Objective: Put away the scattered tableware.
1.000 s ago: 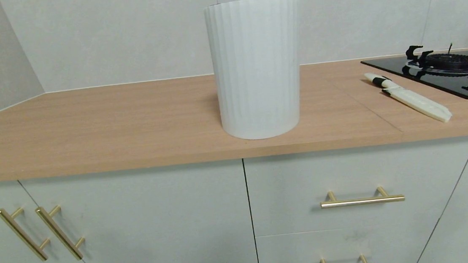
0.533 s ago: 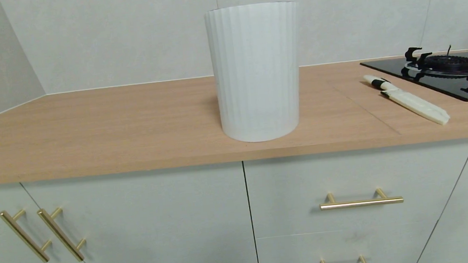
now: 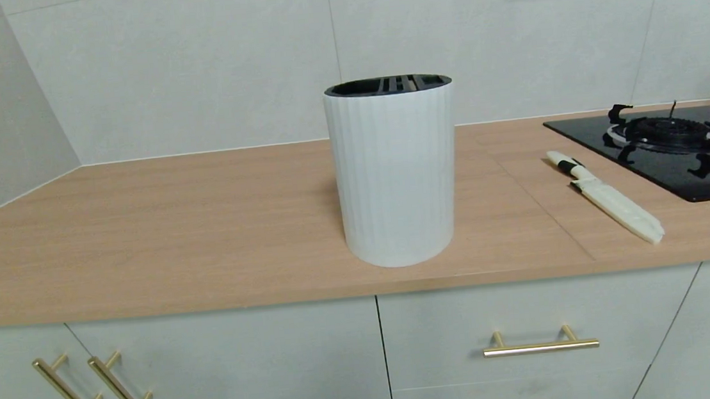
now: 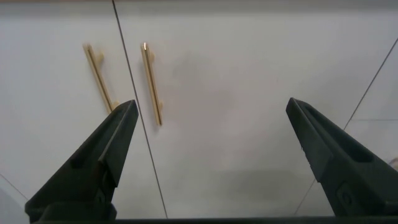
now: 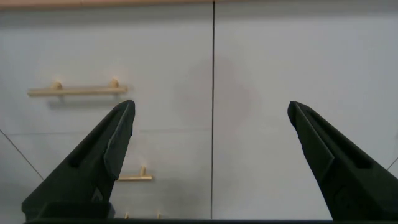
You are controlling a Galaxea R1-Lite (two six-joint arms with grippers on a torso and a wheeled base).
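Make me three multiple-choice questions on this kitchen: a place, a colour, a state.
1. Where is the knife? A) counter, between holder and hob B) inside the holder C) on the hob
2. The holder's top is: A) white B) black C) gold
3. The left gripper is: A) shut B) open C) holding the knife
Answers: 1 A, it lies flat on the wood; 2 B, a black slotted insert caps the white wall; 3 B, its fingers stand wide apart.
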